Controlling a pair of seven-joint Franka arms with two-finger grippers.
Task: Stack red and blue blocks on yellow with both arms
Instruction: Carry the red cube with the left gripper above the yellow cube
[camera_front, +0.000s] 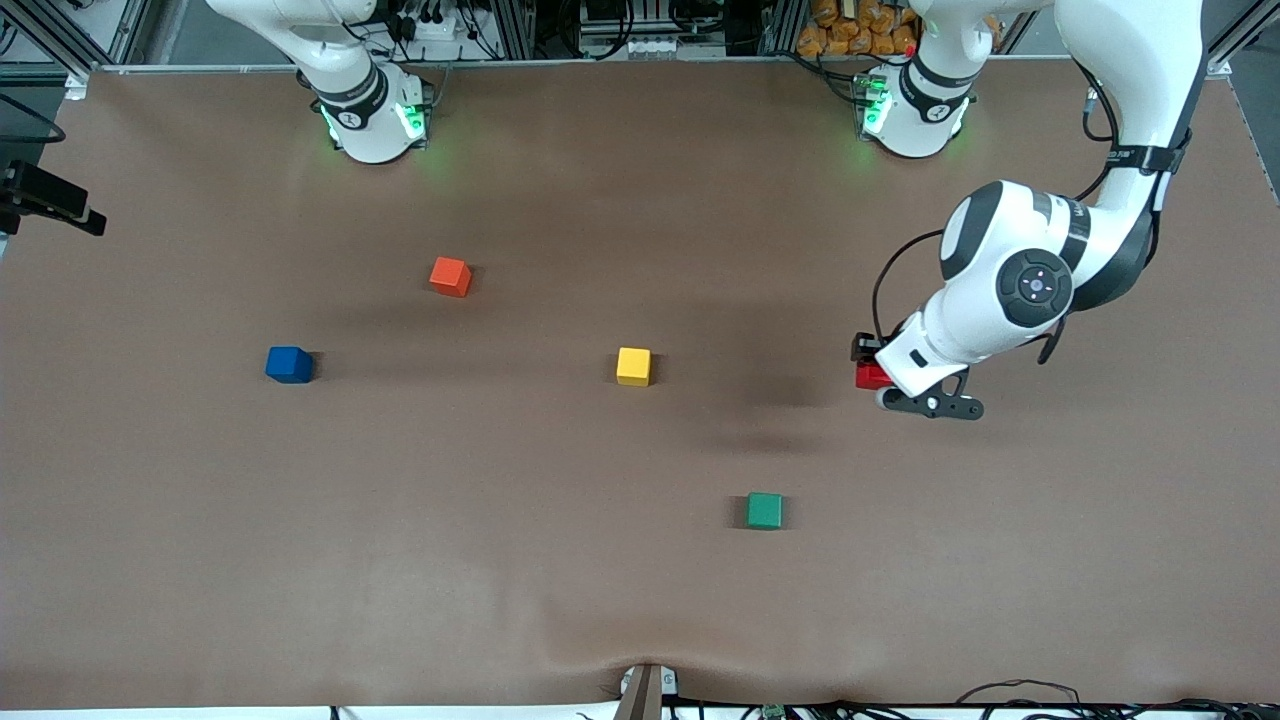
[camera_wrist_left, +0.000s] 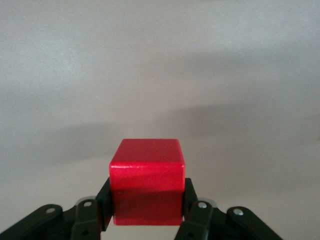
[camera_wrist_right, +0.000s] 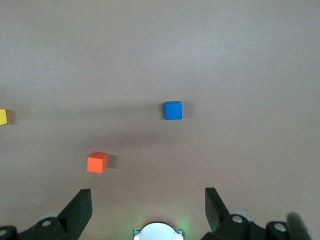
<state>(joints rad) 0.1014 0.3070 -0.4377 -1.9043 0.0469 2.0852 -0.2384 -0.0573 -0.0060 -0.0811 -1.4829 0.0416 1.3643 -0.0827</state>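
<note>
Yellow cube (camera_front: 633, 366) sits bare near the middle of the worktop (camera_front: 640, 600), nothing yet stacked on it, so it serves as the base and the landmark here. Toward the left arm's end from it, the left claw (camera_front: 872, 372) is clamped on the red block (camera_front: 871, 376) and carries it above the worktop, presumably on its way to the yellow cube. Toward the right arm's end from yellow lies the blue block (camera_front: 289, 364), untouched. An orange-red cube (camera_front: 450, 276) lies farther from the front camera than yellow, a green cube (camera_front: 764, 510) nearer. The right arm waits.

Only the left wrist view shows fingers (camera_wrist_left: 192, 210) pressing the red block's sides. The right wrist view shows the right claw (camera_wrist_right: 148, 210), spread wide and empty, high over the blue block.
</note>
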